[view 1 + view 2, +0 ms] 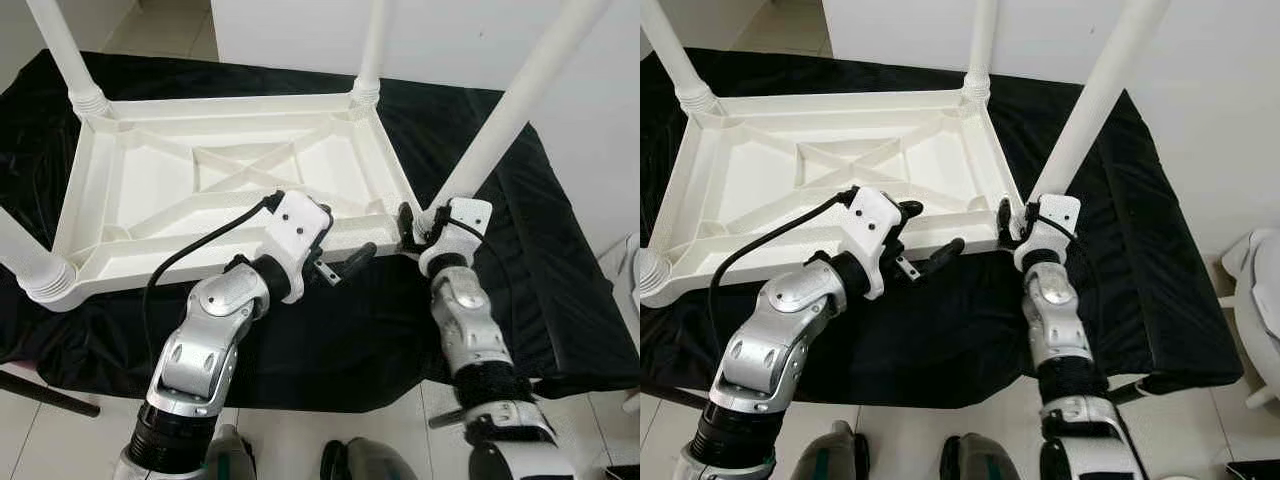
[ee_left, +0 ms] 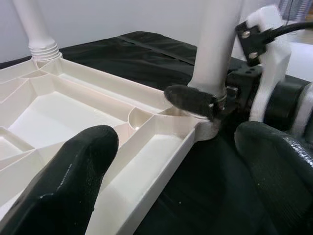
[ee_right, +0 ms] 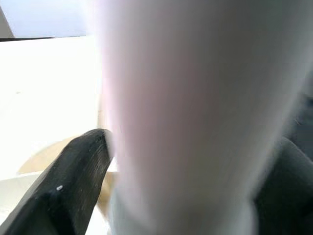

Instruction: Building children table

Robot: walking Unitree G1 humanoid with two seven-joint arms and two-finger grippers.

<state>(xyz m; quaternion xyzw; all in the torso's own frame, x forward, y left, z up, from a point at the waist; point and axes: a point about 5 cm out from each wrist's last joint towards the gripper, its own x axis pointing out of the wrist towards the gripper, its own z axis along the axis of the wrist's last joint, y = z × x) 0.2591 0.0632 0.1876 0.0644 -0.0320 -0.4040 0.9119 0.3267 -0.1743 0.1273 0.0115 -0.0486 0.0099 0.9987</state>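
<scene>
Two blurred black fingertips [image 2: 73, 181] of the left gripper [image 2: 171, 176] stood apart at the near rim of the upturned white table top [image 2: 88, 112]. Beyond its near corner, the right gripper [image 2: 205, 100] clasped a white table leg [image 2: 215, 44] just above the socket.

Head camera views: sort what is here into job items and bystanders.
Job items:
- white plastic table top, upside down
- white plastic leg, near right corner, clamped by the right tool
- three other white legs
- left tool, open beside the near rim

Bystanders:
- black cloth underneath
- white tiled floor
- white wall
</scene>
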